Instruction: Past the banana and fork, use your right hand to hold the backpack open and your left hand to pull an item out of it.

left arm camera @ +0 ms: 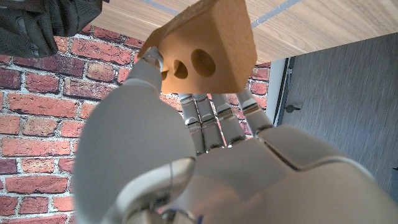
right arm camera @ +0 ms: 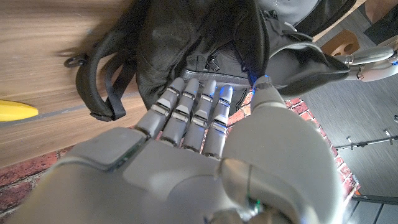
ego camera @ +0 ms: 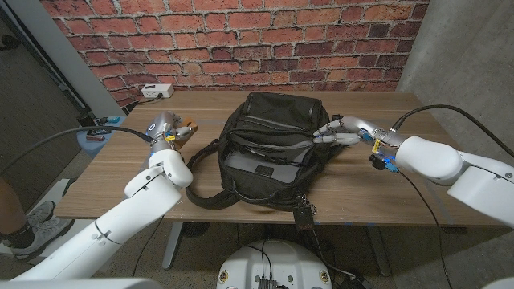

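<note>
**Cheese out, backpack held open**

Head view: your right hand [ego camera: 341,132] pinches the right rim of the backpack [ego camera: 265,148], which sits open mid-table [ego camera: 377,193] with its grey lining showing. Your left hand [ego camera: 167,131] is off the bag's left side, near the table's left edge, holding an orange-tan item; a white power strip [ego camera: 157,91] lies at the far left corner.

Left wrist view: your fingers [left arm camera: 208,118] and thumb clamp a wedge of toy cheese [left arm camera: 211,53] with round holes, brick wall [left arm camera: 37,134] behind it.

Right wrist view: your fingers [right arm camera: 193,112] grip the bag's dark fabric [right arm camera: 186,43]. A strap [right arm camera: 99,74] trails on the wood, and the banana [right arm camera: 15,111] lies a short way from it.
</note>
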